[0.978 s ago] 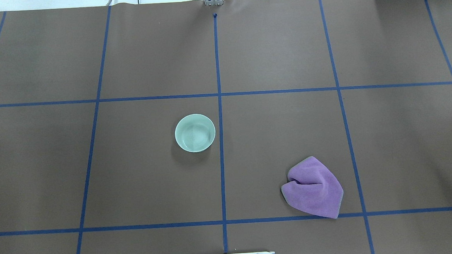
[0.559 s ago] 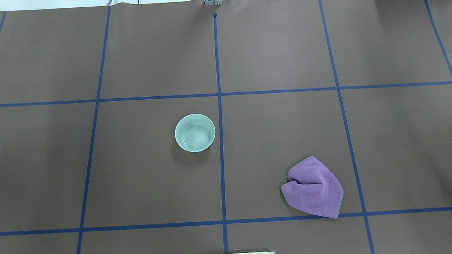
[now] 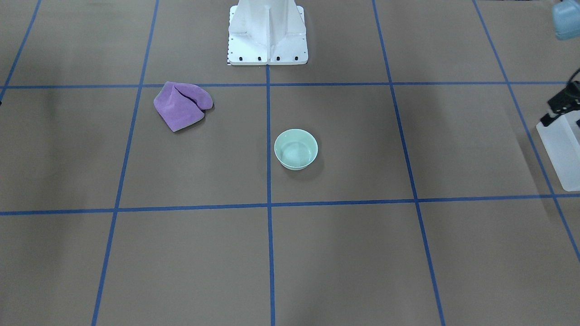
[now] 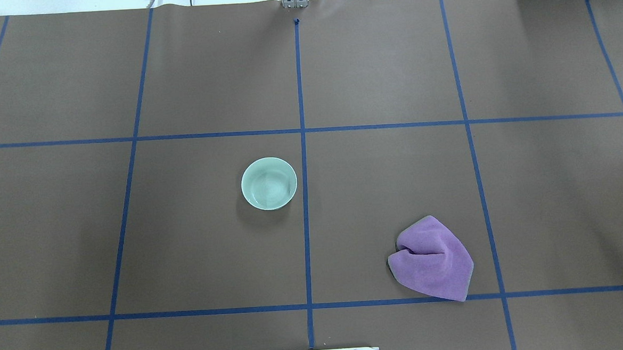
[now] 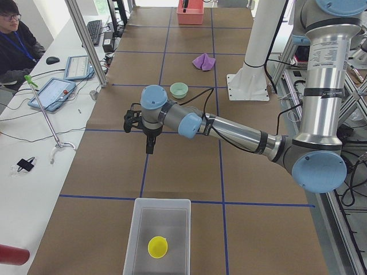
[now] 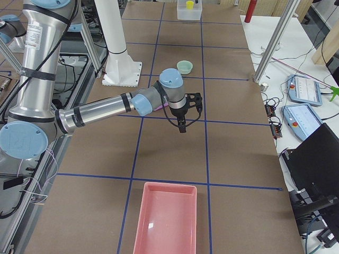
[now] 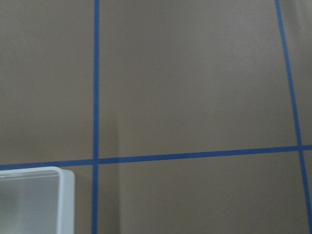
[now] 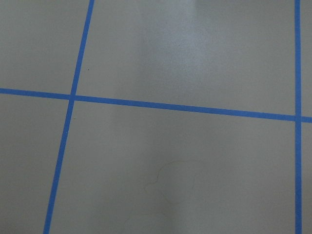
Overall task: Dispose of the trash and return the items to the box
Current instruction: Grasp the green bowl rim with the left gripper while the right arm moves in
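Note:
The box (image 5: pixel 160 234) is a frosted white container at the table's left end, with a yellow object (image 5: pixel 157 247) inside. It also shows in the front view (image 3: pixel 564 154) and the left wrist view (image 7: pixel 34 200). A mint green bowl (image 4: pixel 269 183) stands near the table's middle. A crumpled purple cloth (image 4: pixel 431 258) lies near the robot's base. My left gripper (image 5: pixel 150 149) hangs above bare table, short of the box. My right gripper (image 6: pixel 183 128) hangs above bare table toward the right end. The left one is open, but I cannot tell whether the right one is open or shut.
A pink tray (image 6: pixel 167 219) sits at the table's right end. The white robot base (image 3: pixel 268 34) stands at the near edge. Blue tape lines (image 4: pixel 301 130) grid the brown table. An operator (image 5: pixel 14 40) sits at a side desk with tablets.
The bowl and the cloth have not moved. The black bit of my right gripper at the overhead view's right edge has shifted very slightly.

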